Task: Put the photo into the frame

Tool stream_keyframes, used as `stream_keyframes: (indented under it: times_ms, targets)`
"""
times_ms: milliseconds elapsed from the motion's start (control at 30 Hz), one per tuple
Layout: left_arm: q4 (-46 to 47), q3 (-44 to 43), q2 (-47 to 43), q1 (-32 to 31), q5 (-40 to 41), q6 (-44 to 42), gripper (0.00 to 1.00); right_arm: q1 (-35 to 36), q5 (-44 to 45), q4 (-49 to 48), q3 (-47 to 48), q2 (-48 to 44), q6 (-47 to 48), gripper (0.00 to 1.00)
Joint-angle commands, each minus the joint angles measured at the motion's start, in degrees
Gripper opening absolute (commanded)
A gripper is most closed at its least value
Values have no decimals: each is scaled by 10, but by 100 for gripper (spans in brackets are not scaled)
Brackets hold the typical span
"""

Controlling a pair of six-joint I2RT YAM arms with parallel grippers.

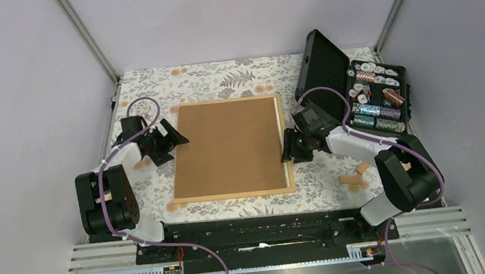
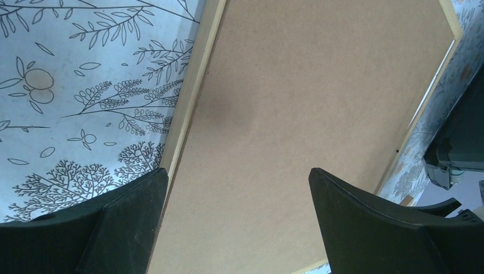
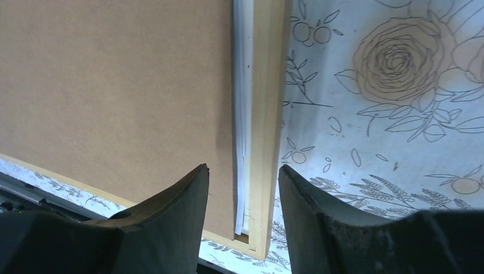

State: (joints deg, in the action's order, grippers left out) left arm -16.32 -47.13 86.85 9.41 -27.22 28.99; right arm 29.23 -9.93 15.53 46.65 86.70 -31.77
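Note:
The light-wood frame [image 1: 283,139] lies flat in the middle of the table, with a plain brown backing board [image 1: 227,145] filling it. The photo's picture side is hidden. Only thin white sheet edges [image 3: 242,85] show in the gap between the board [image 3: 114,85] and the frame's right rail [image 3: 267,85]. My right gripper [image 3: 243,167] hovers over that rail near its front corner, jaws apart with nothing between them. My left gripper [image 2: 238,171] is wide open at the frame's left rail [image 2: 191,97] and holds nothing.
An open black hard case [image 1: 357,91] with rolls of glitter tape stands at the back right. Two small wooden blocks [image 1: 355,176] lie near the right arm's base. A floral cloth [image 1: 220,78] covers the table, and enclosure walls stand on three sides.

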Motion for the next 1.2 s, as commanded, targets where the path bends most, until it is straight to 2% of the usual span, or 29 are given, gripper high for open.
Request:
stream_keyframes:
  times_ms: [0, 100, 233, 733, 1167]
  targets:
    - [22, -19, 8, -2, -11, 0, 99, -10, -36, -4, 14, -26, 20, 52]
    - [24, -19, 15, -4, -15, 1, 99, -7, -72, -38, 8, -28, 13, 46]
    - [29, -15, 20, -6, -20, 4, 99, -3, -106, -62, 12, 2, 13, 42]
    - [30, -11, 25, -8, -24, 0, 99, -3, -69, -89, -16, 73, -1, 39]
    - [-25, -8, -57, -15, 5, -19, 99, -3, -67, -85, -10, 82, -1, 39]
